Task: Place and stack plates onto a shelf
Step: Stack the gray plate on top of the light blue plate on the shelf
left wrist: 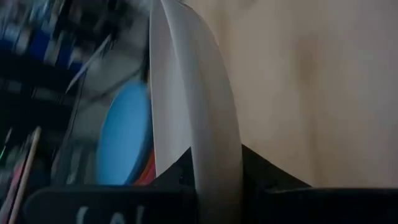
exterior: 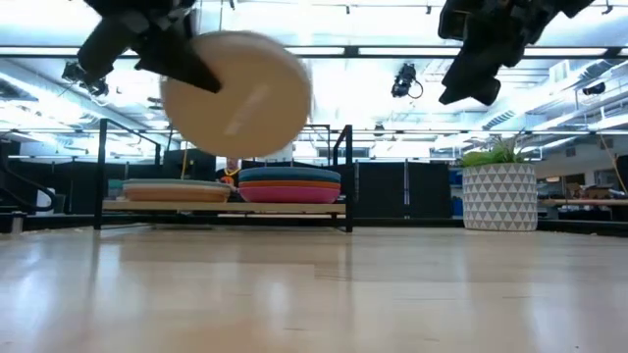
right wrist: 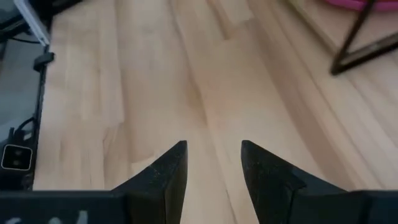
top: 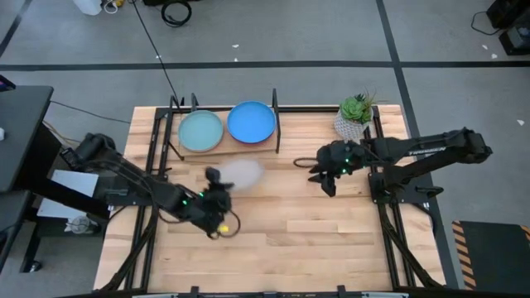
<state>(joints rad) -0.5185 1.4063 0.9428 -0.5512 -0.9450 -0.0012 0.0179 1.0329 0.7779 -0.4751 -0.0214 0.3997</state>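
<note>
- Two stacks sit on the shelf in the high view, topped by a pale teal plate and a blue plate; the left gripper carries a cream plate above the worktop just in front of the shelf, while the right gripper waits near the potted plant
- Low view: the cream plate hangs tilted, well above both stacks, pinched at its rim; it looks stiff, light and matte, so a rim pinch probably holds, though a tilted plate could swing or slip
- Left wrist view: dark fingers are closed on the plate's edge, seen edge-on
- Right wrist view: the fingers stand apart, holding nothing
</note>
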